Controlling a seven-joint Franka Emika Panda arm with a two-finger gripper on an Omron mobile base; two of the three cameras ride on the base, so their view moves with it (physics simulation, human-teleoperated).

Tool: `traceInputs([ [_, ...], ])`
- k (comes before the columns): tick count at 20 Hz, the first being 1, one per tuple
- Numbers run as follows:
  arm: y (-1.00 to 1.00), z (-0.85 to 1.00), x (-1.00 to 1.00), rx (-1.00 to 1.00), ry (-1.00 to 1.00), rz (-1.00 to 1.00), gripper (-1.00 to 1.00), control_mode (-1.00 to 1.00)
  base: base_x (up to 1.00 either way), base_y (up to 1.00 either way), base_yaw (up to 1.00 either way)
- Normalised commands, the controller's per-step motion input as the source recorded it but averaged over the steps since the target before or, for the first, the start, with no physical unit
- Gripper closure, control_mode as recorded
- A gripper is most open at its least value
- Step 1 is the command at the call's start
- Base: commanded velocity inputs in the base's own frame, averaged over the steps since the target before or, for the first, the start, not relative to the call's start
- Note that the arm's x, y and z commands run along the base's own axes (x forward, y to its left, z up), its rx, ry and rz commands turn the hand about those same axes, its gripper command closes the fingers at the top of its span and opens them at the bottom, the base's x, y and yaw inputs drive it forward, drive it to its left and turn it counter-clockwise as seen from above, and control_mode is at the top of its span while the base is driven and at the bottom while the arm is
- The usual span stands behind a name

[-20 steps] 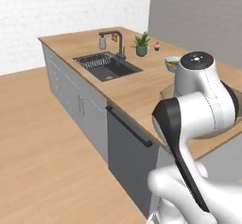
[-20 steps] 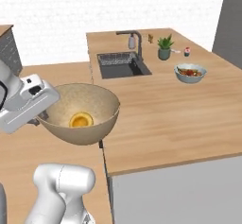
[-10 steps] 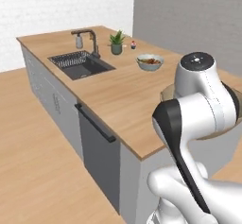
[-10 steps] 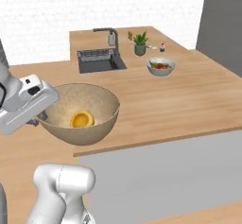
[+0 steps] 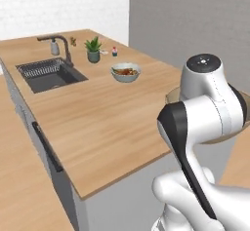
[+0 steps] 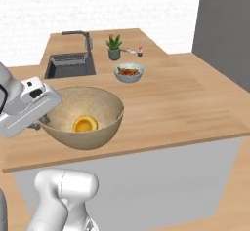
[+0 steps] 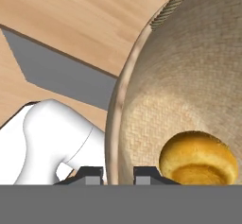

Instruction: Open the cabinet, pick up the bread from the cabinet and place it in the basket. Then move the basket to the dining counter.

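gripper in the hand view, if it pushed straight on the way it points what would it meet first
The gripper is shut on the basket rim, so it would press further onto that wall; the bread sits just beside that line.

Small items grouped at the far end of the wood top.
A white bowl (image 6: pixel 129 72) of red-orange fruit is seen near a potted plant (image 6: pixel 114 47); a tiny red-capped bottle (image 6: pixel 139 51) is set just beside the plant, with a dark sink (image 6: pixel 71 64) and grey faucet (image 6: pixel 86 37) alongside.
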Motion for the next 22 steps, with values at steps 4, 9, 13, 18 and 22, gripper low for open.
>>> traceInputs([
  [4, 0.0, 0.0, 0.0, 0.0, 0.0, 0.0, 1.0, 1.0, 0.43, -0.95, 0.18],
  [9, 0.0, 0.0, 0.0, 0.0, 0.0, 0.0, 1.0, 1.0, 0.48, -0.8, 0.26],
  [13, 0.0, 0.0, 0.0, 0.0, 0.0, 0.0, 1.0, 1.0, 0.53, -0.66, 0.31],
  [18, 0.0, 0.0, 0.0, 0.0, 0.0, 0.0, 1.0, 1.0, 0.43, -0.46, 0.32],
  [22, 0.0, 0.0, 0.0, 0.0, 0.0, 0.0, 1.0, 1.0, 0.33, -0.33, 0.36],
])
